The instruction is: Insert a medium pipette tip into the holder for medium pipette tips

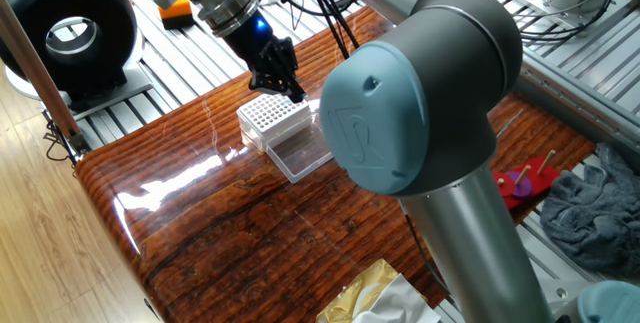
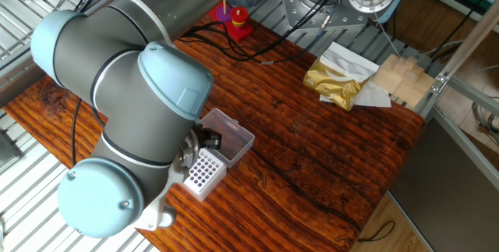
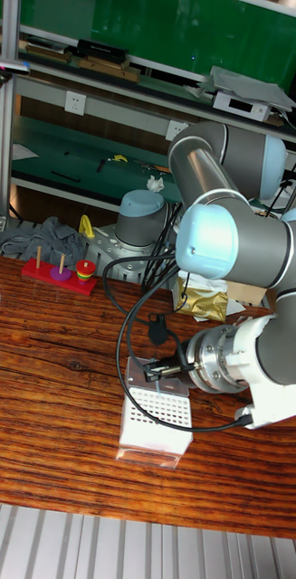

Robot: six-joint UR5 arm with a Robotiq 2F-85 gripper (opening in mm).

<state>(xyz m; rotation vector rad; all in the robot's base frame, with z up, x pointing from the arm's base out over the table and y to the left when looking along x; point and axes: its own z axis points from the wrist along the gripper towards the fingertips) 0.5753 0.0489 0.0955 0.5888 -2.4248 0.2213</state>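
Observation:
The holder for medium pipette tips (image 1: 272, 113) is a small clear box with a white grid of holes; its clear lid (image 1: 300, 151) lies open beside it. It also shows in the other fixed view (image 2: 204, 172) and in the tall view (image 3: 157, 412). My gripper (image 1: 289, 86) hangs just above the far edge of the grid, its black fingers drawn close together. In the tall view the fingers (image 3: 162, 369) point left, near the grid's back row. A thin pale medium pipette tip seems pinched between them, though it is too small to see clearly. The arm hides most of the gripper in the other fixed view.
A gold foil bag (image 2: 337, 82) on white paper lies near the table's far corner. A red peg toy with rings (image 3: 62, 270) stands at the table's back edge. A black round fan (image 1: 70, 33) sits off the table. Black cables (image 3: 134, 308) loop behind the holder.

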